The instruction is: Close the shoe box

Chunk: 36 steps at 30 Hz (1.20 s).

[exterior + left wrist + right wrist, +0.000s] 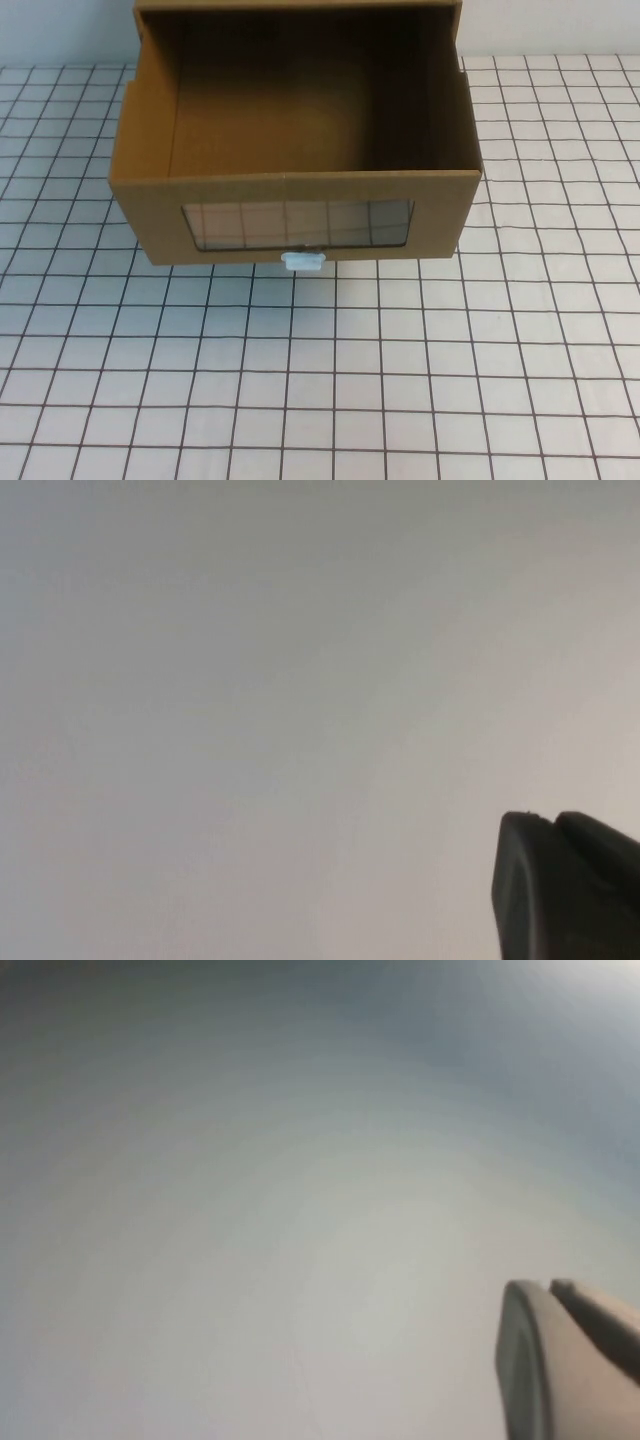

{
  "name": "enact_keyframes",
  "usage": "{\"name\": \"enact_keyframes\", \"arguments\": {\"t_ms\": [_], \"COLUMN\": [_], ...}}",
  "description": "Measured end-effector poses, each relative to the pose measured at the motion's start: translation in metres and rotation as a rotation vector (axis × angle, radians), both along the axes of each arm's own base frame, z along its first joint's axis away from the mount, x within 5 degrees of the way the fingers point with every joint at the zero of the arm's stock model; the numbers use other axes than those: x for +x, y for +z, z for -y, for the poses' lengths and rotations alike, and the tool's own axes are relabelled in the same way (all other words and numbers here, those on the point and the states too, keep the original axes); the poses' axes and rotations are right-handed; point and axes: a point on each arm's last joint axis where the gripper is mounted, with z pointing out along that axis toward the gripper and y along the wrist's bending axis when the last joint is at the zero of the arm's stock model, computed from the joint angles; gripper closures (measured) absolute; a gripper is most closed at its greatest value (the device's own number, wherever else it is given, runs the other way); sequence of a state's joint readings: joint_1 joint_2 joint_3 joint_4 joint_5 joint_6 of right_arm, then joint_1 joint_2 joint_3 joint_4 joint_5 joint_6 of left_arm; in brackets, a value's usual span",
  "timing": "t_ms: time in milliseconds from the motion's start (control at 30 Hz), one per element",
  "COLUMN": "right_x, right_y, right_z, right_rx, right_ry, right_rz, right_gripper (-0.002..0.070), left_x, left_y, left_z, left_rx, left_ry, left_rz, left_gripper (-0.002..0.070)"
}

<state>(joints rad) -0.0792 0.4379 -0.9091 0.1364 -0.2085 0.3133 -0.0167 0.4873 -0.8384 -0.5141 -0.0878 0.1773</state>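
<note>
The shoe box [300, 187] is brown cardboard and stands at the far middle of the table in the high view. Its drawer is pulled out toward me, open at the top and empty inside. The front has a wide clear window [297, 223] with a small white handle [302, 261] just below it. The outer sleeve [300, 6] shows at the back edge. Neither arm shows in the high view. My left gripper [548, 820] shows only against a blank pale surface, fingers together and empty. My right gripper [550, 1286] shows the same way, fingers together and empty.
The table [400, 380] is covered with a white cloth with a black grid. It stretches in front of the box and to both sides of it. A pale wall stands behind the box.
</note>
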Motion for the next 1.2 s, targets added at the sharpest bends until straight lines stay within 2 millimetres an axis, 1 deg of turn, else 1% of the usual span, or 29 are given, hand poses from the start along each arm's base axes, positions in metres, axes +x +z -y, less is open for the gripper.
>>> {"name": "enact_keyframes", "arguments": {"t_ms": [67,133,167,267,333,400,500,600,700,733,767,800,867,933,967,1000,1067,1100,1133,1200], "right_x": [0.029,0.056,0.067,0.090,0.097,0.098,0.102,0.109,0.118,0.122,0.125,0.127,0.132,0.135,0.136,0.136,0.140,0.143,0.147,0.155], "right_y": [0.002,-0.003,-0.006,-0.015,-0.017,-0.017,-0.024,-0.040,-0.062,-0.068,-0.075,-0.079,-0.088,-0.093,-0.095,-0.095,-0.096,-0.097,-0.098,-0.101], "right_z": [0.000,0.001,0.000,-0.003,-0.004,-0.006,-0.007,-0.009,-0.011,-0.013,-0.015,-0.018,-0.027,-0.038,-0.045,-0.052,-0.065,-0.069,-0.074,-0.083], "right_rx": [-0.018,-0.035,-0.054,-0.116,-0.128,-0.135,-0.115,-0.107,-0.192,-0.243,-0.300,-0.345,-0.443,-0.533,-0.563,-0.571,-0.598,-0.593,-0.585,-0.587], "right_ry": [0.005,0.010,0.009,0.011,0.021,0.028,0.053,0.085,0.095,0.105,0.124,0.151,0.254,0.380,0.463,0.552,0.727,0.793,0.862,0.945], "right_rz": [-0.201,-0.333,-0.378,-0.447,-0.452,-0.454,-0.523,-0.694,-0.914,-0.978,-1.033,-1.067,-1.122,-1.128,-1.118,-1.101,-1.051,-1.034,-1.010,-0.974], "right_gripper": [0.0690,0.0689,0.0690,0.0690,0.0690,0.0689,0.0689,0.0689,0.0690,0.0689,0.0689,0.0690,0.0689,0.0689,0.0689,0.0689,0.0689,0.0689,0.0689,0.0689], "left_x": [0.021,0.040,0.050,0.074,0.085,0.094,0.110,0.129,0.155,0.164,0.180,0.190,0.223,0.248,0.262,0.273,0.299,0.311,0.325,0.350], "left_y": [0.004,0.004,0.001,-0.011,-0.017,-0.020,-0.027,-0.032,-0.029,-0.024,-0.019,-0.015,-0.012,-0.012,-0.013,-0.010,-0.017,-0.020,-0.024,-0.036], "left_z": [0.007,0.012,0.015,0.018,0.019,0.019,0.020,0.025,0.033,0.036,0.039,0.043,0.052,0.063,0.070,0.075,0.088,0.094,0.100,0.110], "left_rx": [0.085,0.124,0.137,0.160,0.159,0.154,0.138,0.210,0.276,0.292,0.305,0.310,0.328,0.338,0.332,0.321,0.289,0.278,0.260,0.242], "left_ry": [-0.041,-0.091,-0.116,-0.155,-0.162,-0.166,-0.183,-0.222,-0.296,-0.321,-0.351,-0.389,-0.495,-0.639,-0.727,-0.807,-0.993,-1.051,-1.101,-1.145], "left_rz": [-0.140,-0.258,-0.321,-0.450,-0.493,-0.518,-0.566,-0.657,-0.738,-0.749,-0.763,-0.770,-0.812,-0.856,-0.877,-0.874,-0.895,-0.887,-0.874,-0.868], "left_gripper": [0.0680,0.0680,0.0680,0.0680,0.0680,0.0680,0.0680,0.0680,0.0680,0.0680,0.0680,0.0680,0.0680,0.0680,0.0680,0.0680,0.0680,0.0680,0.0680,0.0680]}}
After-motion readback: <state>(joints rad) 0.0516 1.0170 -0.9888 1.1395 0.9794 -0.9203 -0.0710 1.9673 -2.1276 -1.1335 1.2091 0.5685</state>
